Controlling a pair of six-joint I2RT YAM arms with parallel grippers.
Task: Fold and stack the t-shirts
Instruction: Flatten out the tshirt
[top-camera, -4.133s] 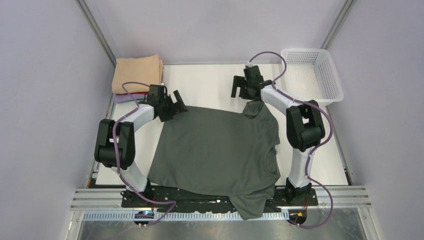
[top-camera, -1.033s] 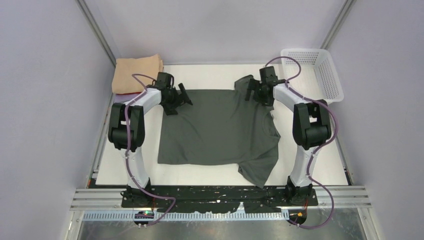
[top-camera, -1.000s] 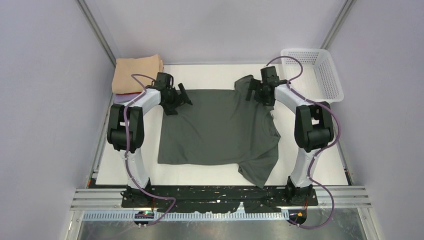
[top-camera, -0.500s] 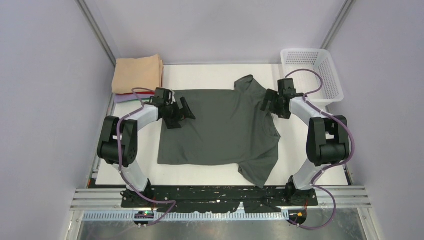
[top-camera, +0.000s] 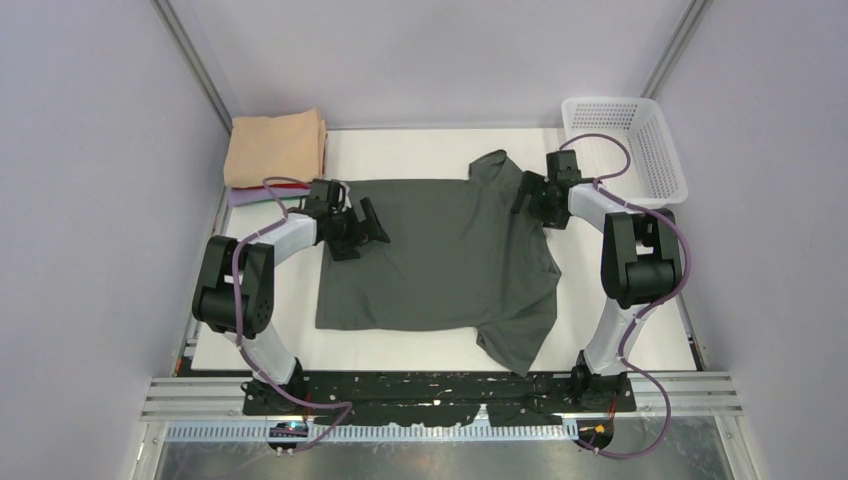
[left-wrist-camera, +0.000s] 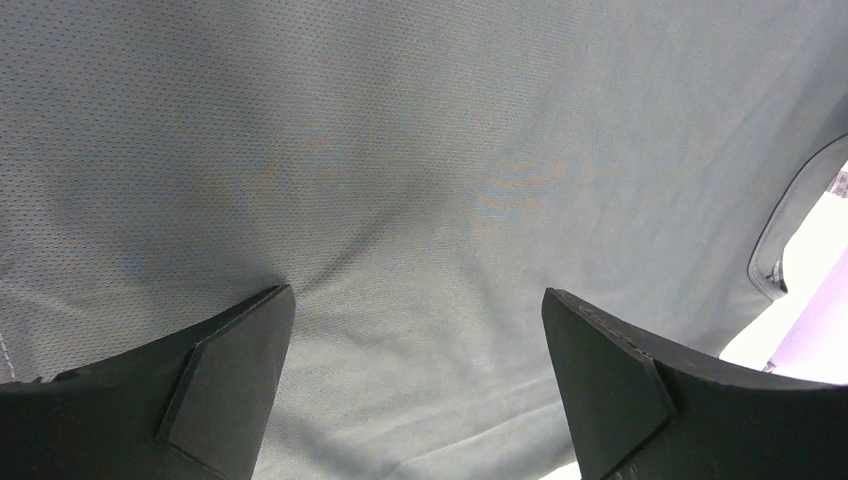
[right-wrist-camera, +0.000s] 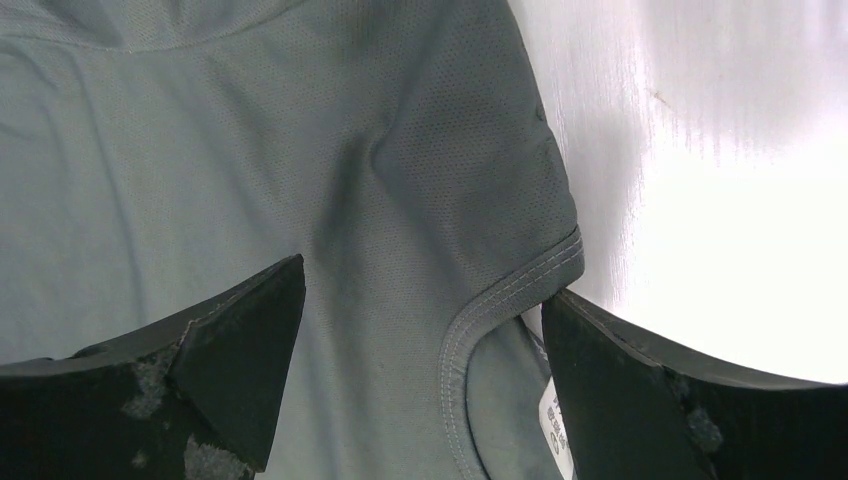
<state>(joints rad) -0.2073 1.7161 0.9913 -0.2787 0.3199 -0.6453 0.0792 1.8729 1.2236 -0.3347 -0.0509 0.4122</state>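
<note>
A dark charcoal-grey t-shirt (top-camera: 440, 262) lies spread flat on the white table (top-camera: 420, 155), one sleeve pointing to the far side and one to the near side. My left gripper (top-camera: 362, 234) hovers open low over the shirt's left part; in the left wrist view the left gripper (left-wrist-camera: 415, 300) has only grey cloth (left-wrist-camera: 420, 150) under it. My right gripper (top-camera: 528, 202) stands open over the collar at the shirt's right edge. In the right wrist view the right gripper (right-wrist-camera: 425, 290) straddles the stitched collar (right-wrist-camera: 500, 296) and a white neck label (right-wrist-camera: 556, 420). A folded peach-tan t-shirt (top-camera: 275, 146) tops a stack at the back left.
Red and pale lavender cloth edges (top-camera: 250, 196) show under the peach-tan shirt in the stack. A white plastic mesh basket (top-camera: 626, 145) sits at the back right corner. Grey walls close in both sides, and the arm bases stand on a rail (top-camera: 440, 392) at the near edge.
Some seconds ago the shirt hung over the near edge; it now lies farther back. Within the last second the left gripper drew slightly nearer, and the right gripper moved from the far sleeve to the collar.
</note>
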